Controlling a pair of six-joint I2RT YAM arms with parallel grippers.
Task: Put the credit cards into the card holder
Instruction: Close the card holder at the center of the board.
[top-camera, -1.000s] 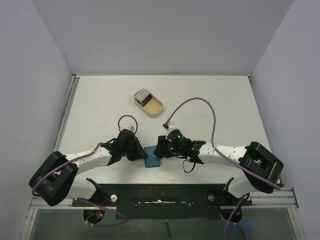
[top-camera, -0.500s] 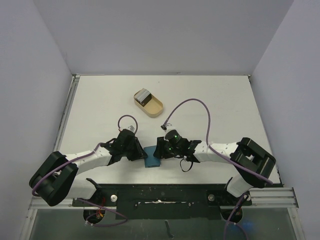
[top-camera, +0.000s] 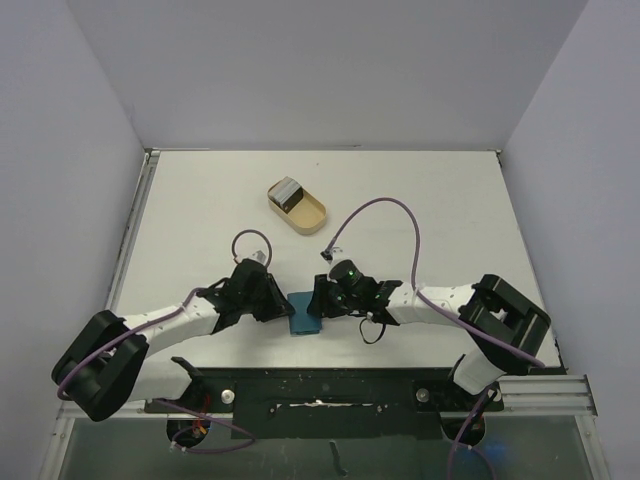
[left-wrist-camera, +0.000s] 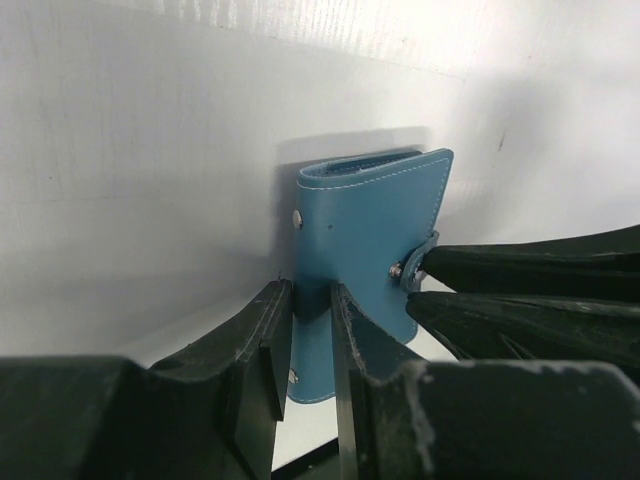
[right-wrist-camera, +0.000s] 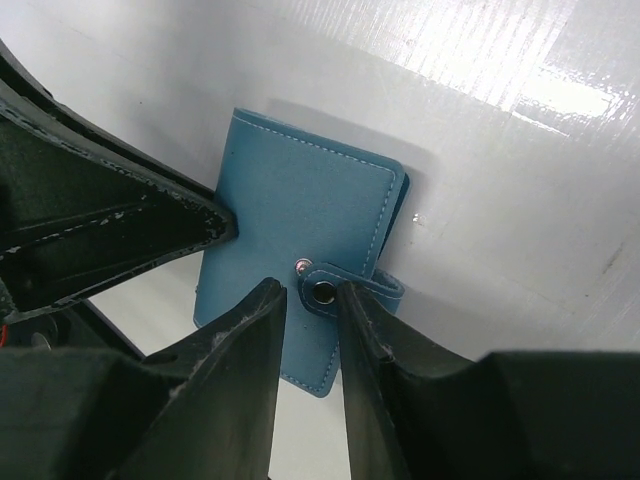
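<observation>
The teal-blue card holder (top-camera: 305, 314) lies closed on the table between my two grippers. My left gripper (left-wrist-camera: 312, 305) is shut on its left edge, with teal cover showing between the fingers. The card holder (left-wrist-camera: 365, 225) shows a snap tab (left-wrist-camera: 415, 268) on its right side. My right gripper (right-wrist-camera: 310, 300) is closed narrowly on the snap tab (right-wrist-camera: 335, 290), which sits off its stud on the card holder (right-wrist-camera: 295, 215). The credit cards (top-camera: 288, 192), grey and dark, lie in the tan tray at the back, far from both grippers.
The tan oblong tray (top-camera: 310, 216) stands mid-table behind the grippers. White walls enclose the table on the left, back and right. A purple cable (top-camera: 385, 205) loops above the right arm. The black mounting rail (top-camera: 320, 385) runs along the near edge.
The right arm's rear links have swung in to the left and the left arm has shifted slightly. Both grippers stay at the card holder, which has not moved.
</observation>
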